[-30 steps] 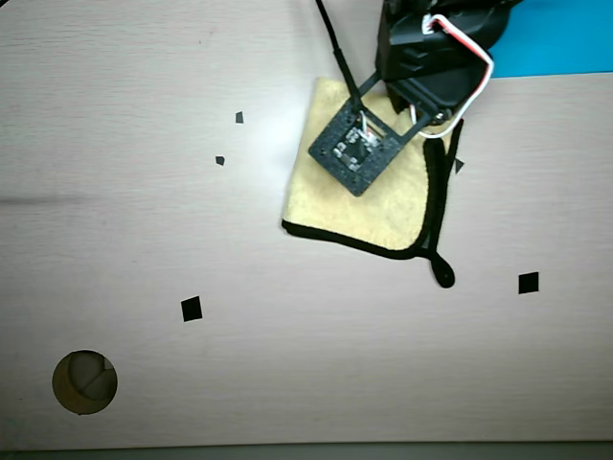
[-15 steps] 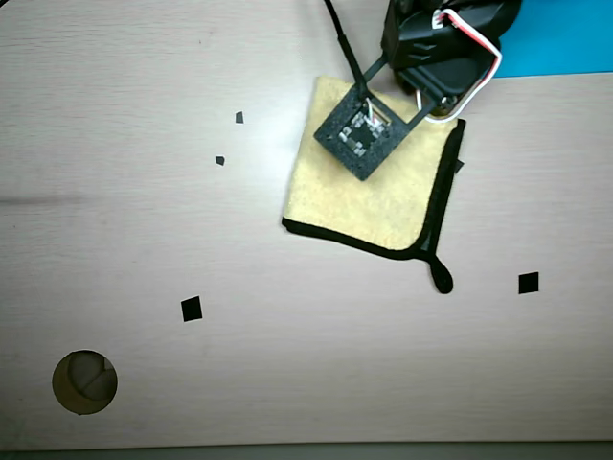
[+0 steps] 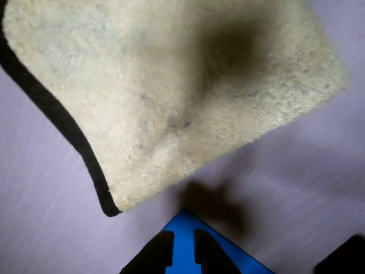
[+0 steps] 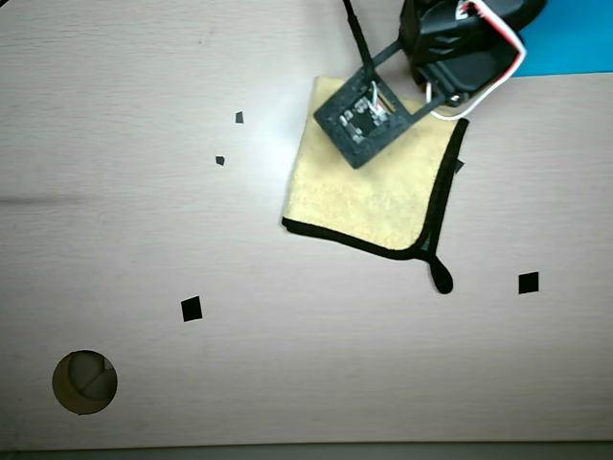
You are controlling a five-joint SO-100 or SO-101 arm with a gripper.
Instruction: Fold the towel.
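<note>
The towel is a pale yellow fuzzy cloth lying flat on the table, right of centre in the overhead view. Black trim runs along its right and lower edges, and a small black loop sticks out at the lower right corner. Its left and upper edges show no trim. In the wrist view the towel fills the upper part, with trim on its left edge. My gripper shows only at the bottom edge: a blue-and-black finger and a black tip at the right corner, apart, holding nothing, just off the towel. In the overhead view the gripper is hidden under the arm.
The arm's black camera mount hangs over the towel's upper part. A smooth bright blue sheet lies at the top right. Black square marks dot the pale table. A round hole sits at the lower left.
</note>
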